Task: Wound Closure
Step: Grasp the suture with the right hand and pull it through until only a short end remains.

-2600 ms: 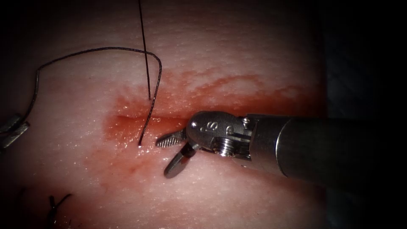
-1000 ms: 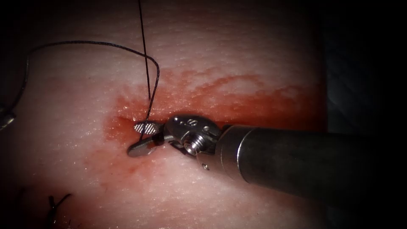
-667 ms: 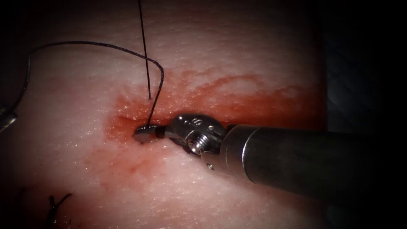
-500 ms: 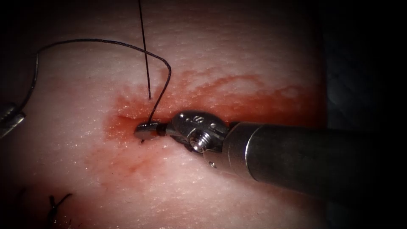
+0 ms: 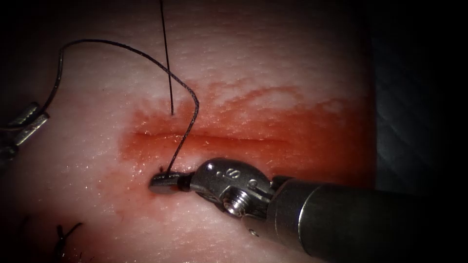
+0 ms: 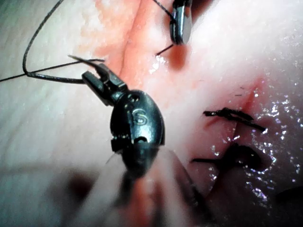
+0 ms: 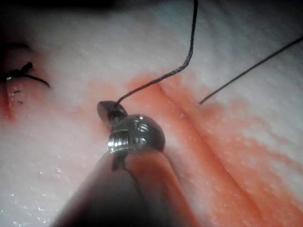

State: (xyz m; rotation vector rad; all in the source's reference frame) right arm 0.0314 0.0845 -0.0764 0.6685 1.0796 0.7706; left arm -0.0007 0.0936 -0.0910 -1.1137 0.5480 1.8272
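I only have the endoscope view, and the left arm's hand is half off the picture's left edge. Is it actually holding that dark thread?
Observer: Yes. In the left wrist view the left arm's hand is shut on the thin dark braided thread, right at its tips.
Operator: Does the right arm's hand really have the thread too?
Observer: In the right wrist view the right arm's hand is shut, with the thread running straight into its tips.
Operator: Any finished stitches nearby?
Observer: The left wrist view shows two dark knotted stitches in the pale pink tissue, off to one side of the left arm's hand.
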